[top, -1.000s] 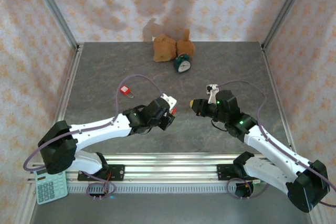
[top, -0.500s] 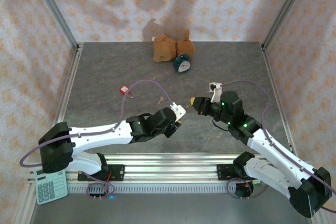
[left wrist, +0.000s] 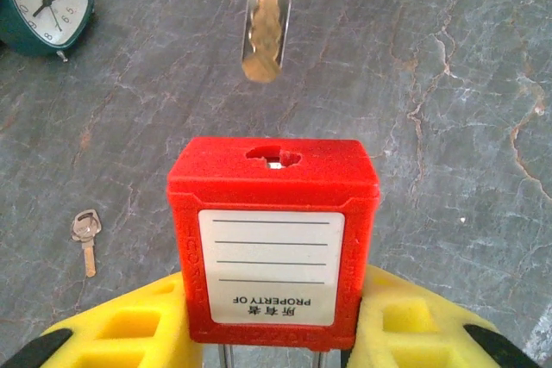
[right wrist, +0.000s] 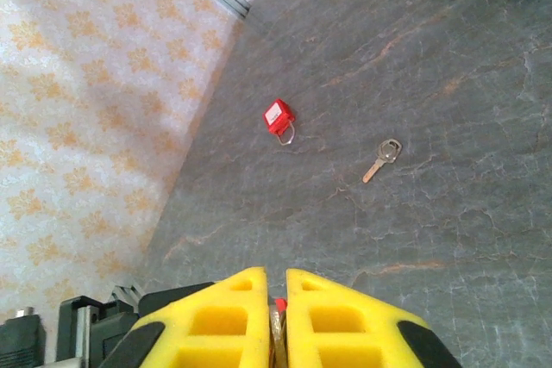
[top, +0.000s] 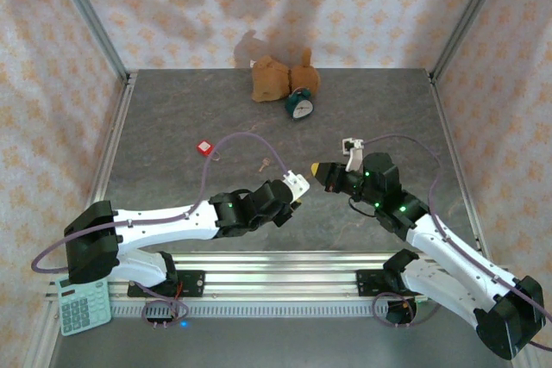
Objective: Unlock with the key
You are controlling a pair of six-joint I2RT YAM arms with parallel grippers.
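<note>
Well left of the held padlock and farther back, a second padlock (top: pixel 205 147), small and red, lies on the grey, stone-patterned table (top: pixel 172 118). A loose key (top: pixel 265 162) lies between it and the held one. Neither seems to be in play. The left gripper (top: pixel 289 194) is clamped on the padlock (left wrist: pixel 272 239), its yellow ribbed pads pressing the sides of the boxy red plastic body. The white label faces the wrist camera and the keyhole end points toward the other arm, probably to present the slot squarely. Just beyond that keyhole hangs the key (left wrist: pixel 263 19), a thin brass-coloured toothed blade, its tip apart from the slot. Right of the padlock, the right gripper (top: pixel 321 171) is pinched closed on the key's head.
</note>
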